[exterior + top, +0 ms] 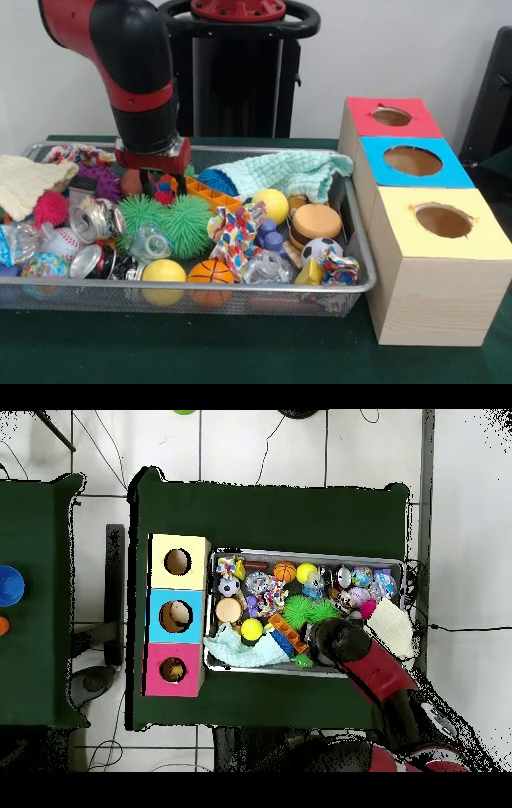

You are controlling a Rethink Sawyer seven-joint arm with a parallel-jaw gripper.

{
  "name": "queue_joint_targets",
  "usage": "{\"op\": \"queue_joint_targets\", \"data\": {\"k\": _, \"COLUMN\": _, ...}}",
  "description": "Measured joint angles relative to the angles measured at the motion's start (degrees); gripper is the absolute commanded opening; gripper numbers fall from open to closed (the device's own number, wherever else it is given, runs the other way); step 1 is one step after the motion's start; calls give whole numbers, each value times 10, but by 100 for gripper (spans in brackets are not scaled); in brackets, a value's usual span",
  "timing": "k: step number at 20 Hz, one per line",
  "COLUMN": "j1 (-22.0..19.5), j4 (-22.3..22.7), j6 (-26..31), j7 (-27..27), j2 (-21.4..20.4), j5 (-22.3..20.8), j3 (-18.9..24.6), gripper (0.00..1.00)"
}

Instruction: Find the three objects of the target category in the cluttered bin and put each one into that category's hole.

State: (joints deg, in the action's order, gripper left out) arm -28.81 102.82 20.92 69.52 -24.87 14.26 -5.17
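Front view: gripper (157,182) low at bin's (240,286) 11 o'clock; jaws wide open; I risk snagging the teal cloth (288,173).

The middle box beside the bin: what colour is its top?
Blue top on the middle box, clearest in the front view.
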Motion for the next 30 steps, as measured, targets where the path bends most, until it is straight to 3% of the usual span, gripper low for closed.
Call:
{"op": "queue_joint_targets", "data": {"k": 4, "j1": -35, "j4": 22, "j6": -44, "j7": 0, "j2": -21, "j5": -56, "j3": 25, "gripper": 100}}
{"op": "queue_joint_targets", "data": {"k": 10, "j1": -78, "j4": 54, "j6": -96, "j7": 0, "j2": -55, "j5": -103, "j3": 54, "gripper": 100}}
{"op": "queue_joint_targets", "data": {"k": 16, "j1": -99, "j4": 71, "j6": -97, "j7": 0, "j2": -86, "j5": -106, "j3": 82, "gripper": 100}}
{"op": "queue_joint_targets", "data": {"k": 21, "j1": -129, "j4": 87, "j6": -121, "j7": 0, "j2": -102, "j5": -108, "j3": 137, "gripper": 100}}
{"op": "queue_joint_targets", "data": {"k": 30, "j1": -177, "j4": 107, "j6": -250, "j7": 1, "j2": -98, "j5": -140, "j3": 237, "gripper": 100}}
